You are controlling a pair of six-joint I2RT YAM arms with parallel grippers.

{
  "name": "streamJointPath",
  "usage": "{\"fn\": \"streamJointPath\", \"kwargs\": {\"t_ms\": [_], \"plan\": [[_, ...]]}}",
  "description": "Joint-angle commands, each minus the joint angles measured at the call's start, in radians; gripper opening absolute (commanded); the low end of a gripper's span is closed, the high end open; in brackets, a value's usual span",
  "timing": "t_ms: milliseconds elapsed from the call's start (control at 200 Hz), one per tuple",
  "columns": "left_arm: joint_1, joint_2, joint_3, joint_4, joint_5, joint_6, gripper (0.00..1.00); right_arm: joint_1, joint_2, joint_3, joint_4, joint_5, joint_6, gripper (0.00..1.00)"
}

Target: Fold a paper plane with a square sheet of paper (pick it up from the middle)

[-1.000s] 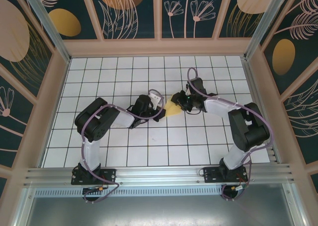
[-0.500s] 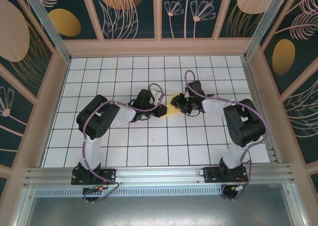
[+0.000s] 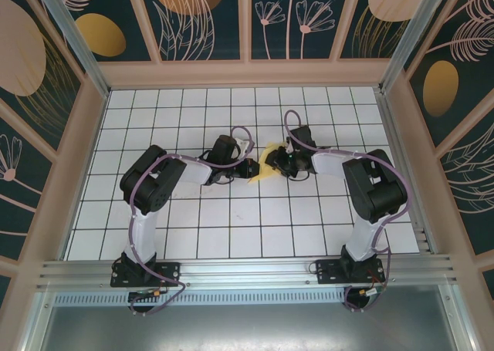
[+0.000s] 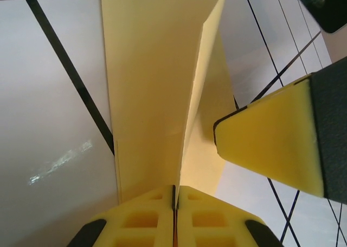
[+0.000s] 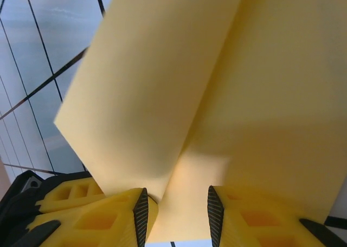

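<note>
The pale yellow sheet of paper (image 3: 263, 167) is folded and stands up off the white grid table between my two grippers at mid-table. My left gripper (image 3: 250, 168) is shut on the paper's near edge. In the left wrist view the paper (image 4: 152, 84) rises from the closed pads (image 4: 174, 195) with a sharp crease, and one fingertip (image 4: 271, 144) of the right gripper sits beside it. My right gripper (image 3: 277, 163) comes in from the right. Its jaws (image 5: 174, 211) stand apart with the paper's fold (image 5: 217, 84) lying loose between them.
The white grid table (image 3: 231, 227) is walled by wooden frames (image 3: 247, 73) at the back and sides. An aluminium rail (image 3: 247, 272) carrying both arm bases runs along the near edge. Both forearms lie low over the middle tiles.
Both grippers have moved only slightly. The paper, lying as a flat wedge a second ago, now stands bunched and folded between them.
</note>
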Motion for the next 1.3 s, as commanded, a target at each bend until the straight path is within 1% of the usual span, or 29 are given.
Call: {"fn": "streamJointPath", "kwargs": {"t_ms": [0, 240, 500, 706, 866, 1296], "plan": [[0.008, 0.035, 0.026, -0.073, 0.001, -0.016, 0.09, -0.007, 0.016, 0.031, 0.034, -0.009, -0.047, 0.38], [0.008, 0.047, 0.045, -0.101, -0.001, -0.021, 0.09, -0.009, 0.074, 0.065, 0.024, -0.019, -0.062, 0.38], [0.011, 0.046, 0.053, -0.114, 0.001, -0.022, 0.09, -0.009, 0.092, 0.062, 0.008, 0.004, -0.064, 0.43], [0.011, 0.047, 0.053, -0.116, 0.0, -0.023, 0.09, -0.01, 0.097, 0.044, 0.035, -0.003, -0.054, 0.48], [0.011, 0.042, 0.056, -0.115, -0.001, -0.022, 0.09, -0.009, 0.123, 0.066, -0.032, 0.047, -0.041, 0.49], [0.011, -0.023, 0.036, -0.105, -0.022, -0.04, 0.23, -0.01, 0.194, 0.1, -0.158, 0.153, 0.021, 0.47]]}}
